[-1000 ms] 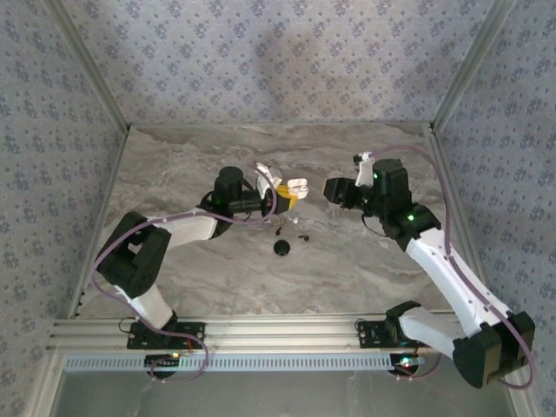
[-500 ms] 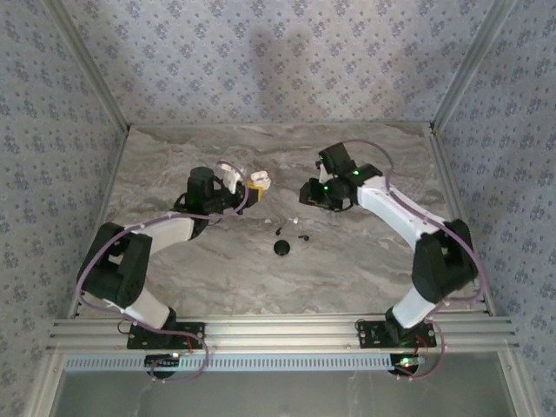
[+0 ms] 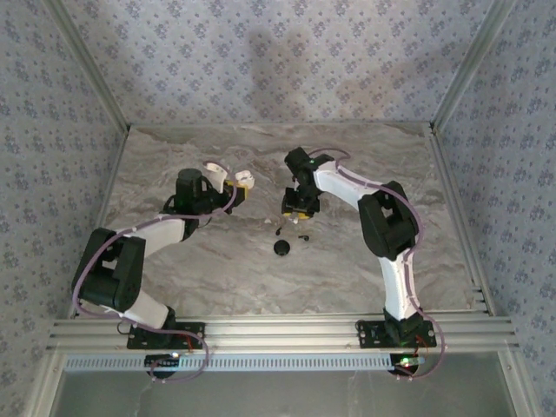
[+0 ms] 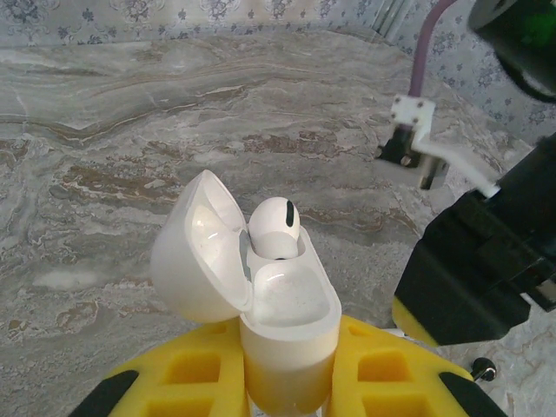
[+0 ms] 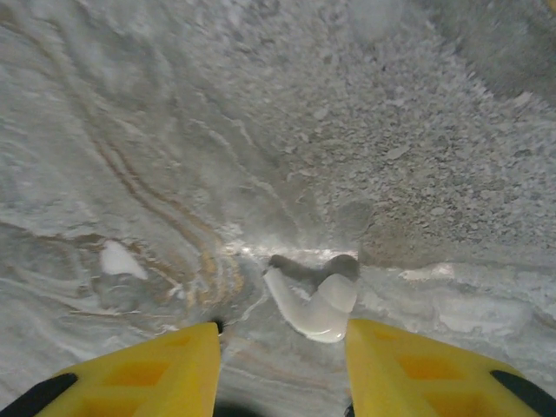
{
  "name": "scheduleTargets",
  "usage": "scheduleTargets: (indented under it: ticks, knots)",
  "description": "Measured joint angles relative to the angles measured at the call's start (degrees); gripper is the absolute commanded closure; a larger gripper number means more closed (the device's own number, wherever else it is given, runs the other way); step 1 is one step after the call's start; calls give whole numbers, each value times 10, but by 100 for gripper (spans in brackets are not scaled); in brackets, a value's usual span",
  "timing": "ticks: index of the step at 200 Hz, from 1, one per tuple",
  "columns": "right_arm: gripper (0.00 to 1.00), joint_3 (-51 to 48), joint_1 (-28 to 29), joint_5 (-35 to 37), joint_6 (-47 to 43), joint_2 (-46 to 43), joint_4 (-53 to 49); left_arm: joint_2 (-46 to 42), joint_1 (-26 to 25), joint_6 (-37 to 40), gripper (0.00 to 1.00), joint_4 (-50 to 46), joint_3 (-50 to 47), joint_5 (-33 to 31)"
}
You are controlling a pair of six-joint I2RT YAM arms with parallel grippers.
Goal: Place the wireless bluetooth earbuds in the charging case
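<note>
My left gripper (image 4: 287,375) pinching the open charging case (image 4: 287,304), one white earbud (image 4: 275,228) inside, my right gripper (image 5: 282,347) half spread around a second earbud (image 5: 317,306) on the table (image 5: 174,130)

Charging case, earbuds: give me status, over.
Left gripper shut on open charging case, one white earbud seated. Right gripper open, second earbud lying on table between its fingers. Small black round piece nearby, not blocking.

You have two arms (image 3: 169,230) of white shells and black joint housings, trailing purple cables (image 3: 85,276), each ending in yellow fingers (image 4: 195,378) marked with black.
</note>
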Motion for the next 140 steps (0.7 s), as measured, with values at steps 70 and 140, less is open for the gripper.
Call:
scheduleTargets:
  ticks: [70, 140]
  knots:
    - [58, 31, 3, 3, -9, 42, -31, 0, 5, 0, 83, 0, -5, 0]
    - [67, 29, 2, 16, -14, 42, -50, 0, 5, 0, 83, 0, -5, 0]
